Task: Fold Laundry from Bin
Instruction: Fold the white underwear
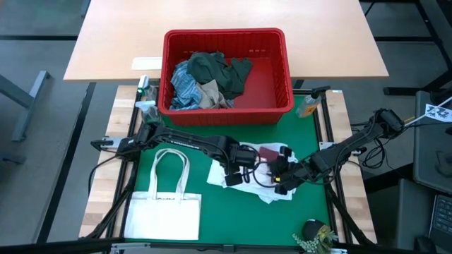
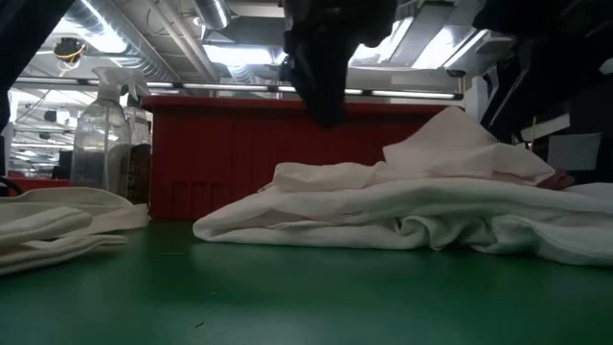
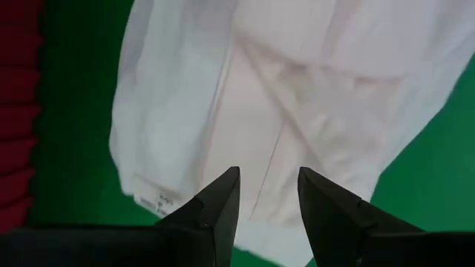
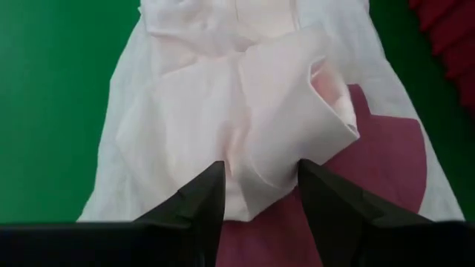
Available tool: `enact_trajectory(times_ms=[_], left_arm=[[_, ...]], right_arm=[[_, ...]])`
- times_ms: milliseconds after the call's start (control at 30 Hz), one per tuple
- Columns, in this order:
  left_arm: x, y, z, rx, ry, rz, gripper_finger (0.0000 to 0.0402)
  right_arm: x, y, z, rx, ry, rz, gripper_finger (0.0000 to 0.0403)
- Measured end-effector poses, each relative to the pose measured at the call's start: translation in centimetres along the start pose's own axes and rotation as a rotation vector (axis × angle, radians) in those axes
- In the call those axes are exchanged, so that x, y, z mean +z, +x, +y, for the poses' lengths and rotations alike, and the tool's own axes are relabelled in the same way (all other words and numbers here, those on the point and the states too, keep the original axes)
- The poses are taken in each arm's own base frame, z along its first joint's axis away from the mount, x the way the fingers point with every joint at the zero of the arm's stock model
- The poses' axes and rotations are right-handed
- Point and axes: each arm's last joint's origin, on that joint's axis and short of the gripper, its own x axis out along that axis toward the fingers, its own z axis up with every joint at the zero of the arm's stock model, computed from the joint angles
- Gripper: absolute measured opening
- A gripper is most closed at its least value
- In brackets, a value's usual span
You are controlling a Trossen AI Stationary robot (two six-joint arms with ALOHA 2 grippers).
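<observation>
White garment (image 1: 244, 176) crumpled on green table (image 1: 311, 212) in front of red bin (image 1: 224, 113), maroon piece (image 4: 386, 170) peeking beneath it. Left claw (image 3: 269, 194) and right claw (image 4: 261, 187) both over it, fingers apart, gripping nothing.

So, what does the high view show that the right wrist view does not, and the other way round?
Only the high view shows the whole rectangular red plastic bin with dark green and striped laundry inside, the flat white tote bag, and the left hand. Only the right wrist view shows the maroon cloth clearly under the raised fold. Both show the crumpled white garment on the green mat and the open right hand.
</observation>
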Motion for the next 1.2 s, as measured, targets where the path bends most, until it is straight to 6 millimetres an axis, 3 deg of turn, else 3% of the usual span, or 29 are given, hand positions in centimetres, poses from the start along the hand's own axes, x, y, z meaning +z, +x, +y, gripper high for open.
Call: enact_trajectory(times_ms=[467,600,767,967,1200], left_arm=[[-2.8,-1.1,1.7,0.258,0.169,0.224,0.0132],[-4.2,-2.4,2.5,0.259,0.161,0.206,0.0132],[-7.5,-3.6,4.1,0.291,0.027,0.082,0.0132],[-10.5,-1.3,3.5,0.015,-0.192,-0.171,0.0132],[-10.8,2.3,0.8,-0.168,-0.286,-0.383,0.0132]], right_arm=[[-0.3,0.0,0.1,0.066,-0.007,0.065,0.0170],[-0.3,0.0,0.2,0.087,-0.005,0.074,0.0170],[-0.3,0.0,0.2,0.090,-0.001,0.066,0.0170],[-0.2,0.0,0.2,0.084,0.000,0.056,0.0170],[-0.1,0.0,0.3,0.097,0.008,0.042,0.0170]])
